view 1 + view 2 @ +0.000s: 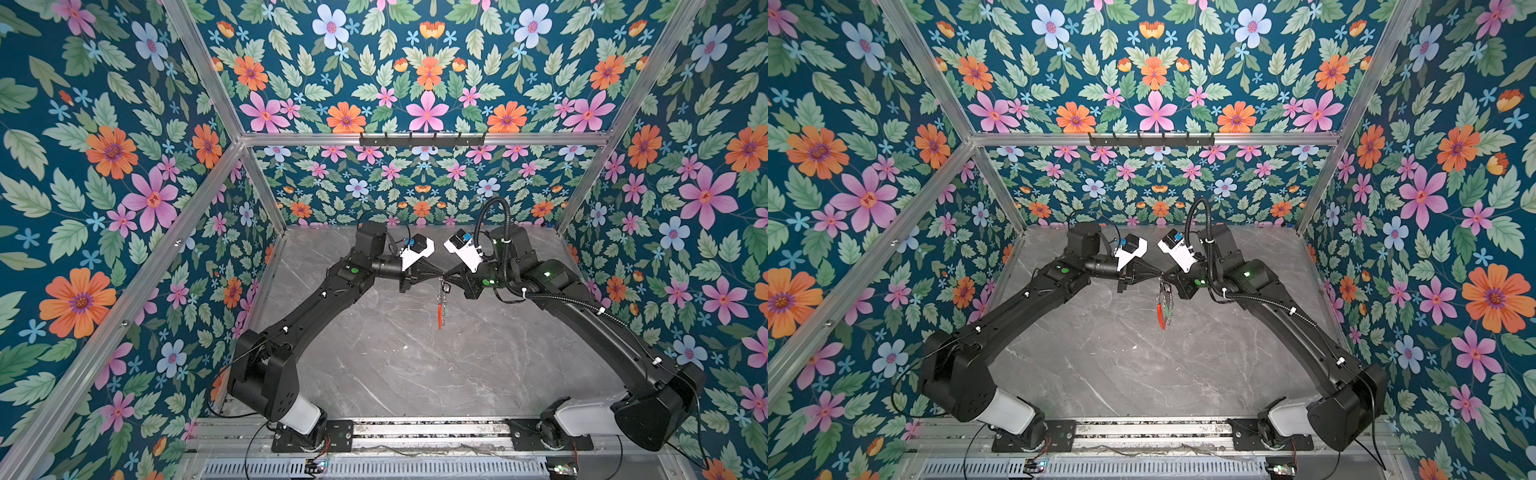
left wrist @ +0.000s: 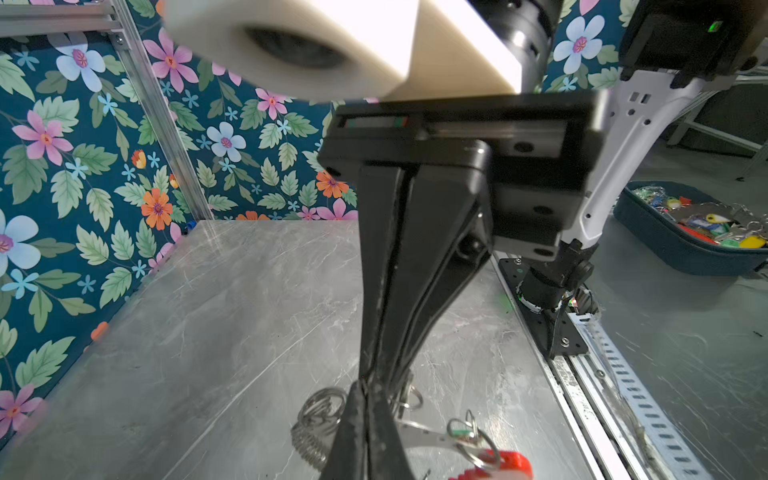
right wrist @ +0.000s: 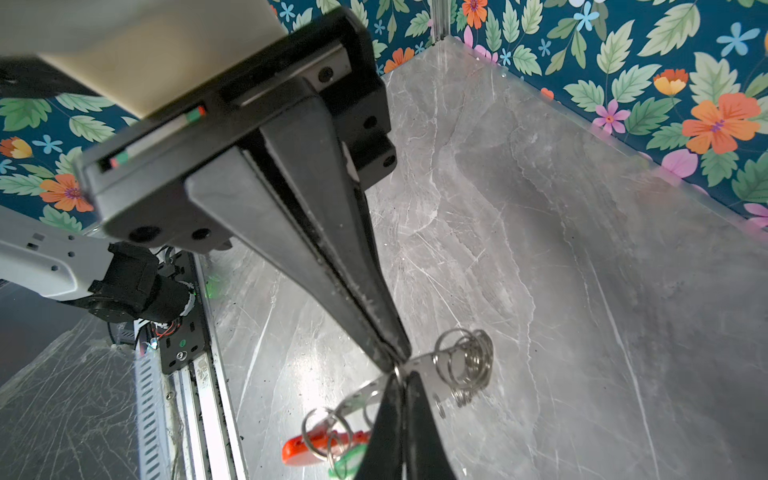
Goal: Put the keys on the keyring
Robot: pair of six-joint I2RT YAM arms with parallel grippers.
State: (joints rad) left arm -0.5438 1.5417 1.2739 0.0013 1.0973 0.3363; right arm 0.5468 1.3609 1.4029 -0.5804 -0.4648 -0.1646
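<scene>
Reading this as the threading step, done in the air. Holding the keyring (image 3: pixel 422 368) up over the middle of the table (image 1: pixel 374 365), well clear of it, hoop hanging down below the tips with the red-orange arc (image 1: pixel 440 316) lowest.

Seeing right gripper (image 3: pixel 392 359) fully closed, pinching the flat grey band just beside a cluster of split rings (image 3: pixel 471 361). Seeing left gripper (image 2: pixel 372 380) closed right down too, tip to tip against the right one at the same stretch of band. Can't tell whether biting the band itself or one split ring.

Spotting green tag (image 2: pixel 459 431) among the rings next to the red arc. Looks hooked on already, judgement only. Black piece just below the tips, maybe the black fob key.

Next, probably:
- Confirm what the left pinch actually has.
- Use the right clamp as a firm anchor.
- Work one split ring open with small, precise motion.

Watch for the hoop swinging or twisting out: thin metal, narrow bite, both tips crowded into one spot.
</scene>
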